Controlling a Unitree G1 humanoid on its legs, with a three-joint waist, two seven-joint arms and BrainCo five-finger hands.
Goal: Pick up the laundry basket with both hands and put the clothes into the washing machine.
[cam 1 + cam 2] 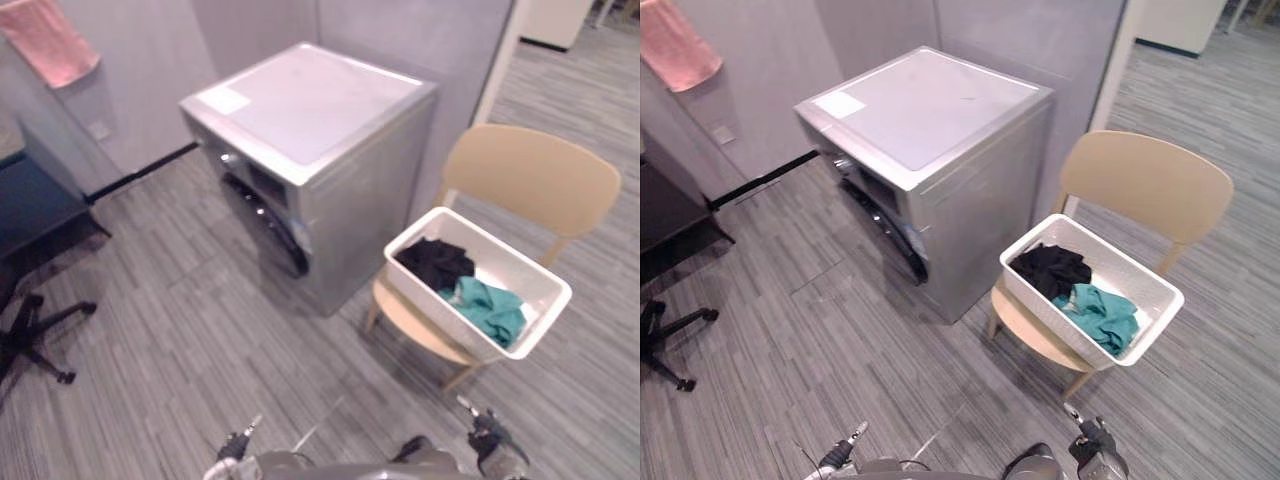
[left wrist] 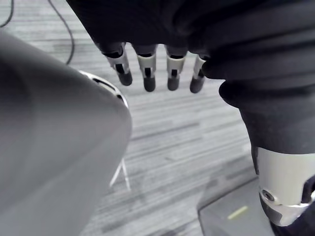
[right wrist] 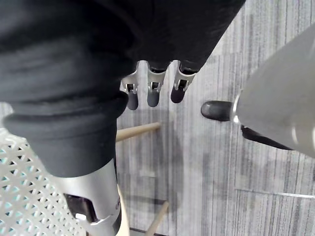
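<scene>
A white laundry basket (image 1: 430, 300) sits on the seat of a tan wooden chair (image 1: 530, 170), to the right of the washing machine. Inside lie a black garment (image 1: 435, 262) and a teal one (image 1: 490, 305). The silver washing machine (image 1: 310, 150) stands at centre, its dark round door (image 1: 270, 225) facing left. My left hand (image 2: 147, 69) hangs over the striped floor, fingers straight and empty. My right hand (image 3: 153, 91) also hangs open and empty, with the basket's white lattice wall (image 3: 24, 196) and a chair leg (image 3: 138, 130) close by.
A pink towel (image 1: 50, 40) hangs on the wall at upper left. Under it stand a dark desk (image 1: 30, 200) and the black wheeled base of an office chair (image 1: 35, 340). Grey carpet stretches in front of the machine's door.
</scene>
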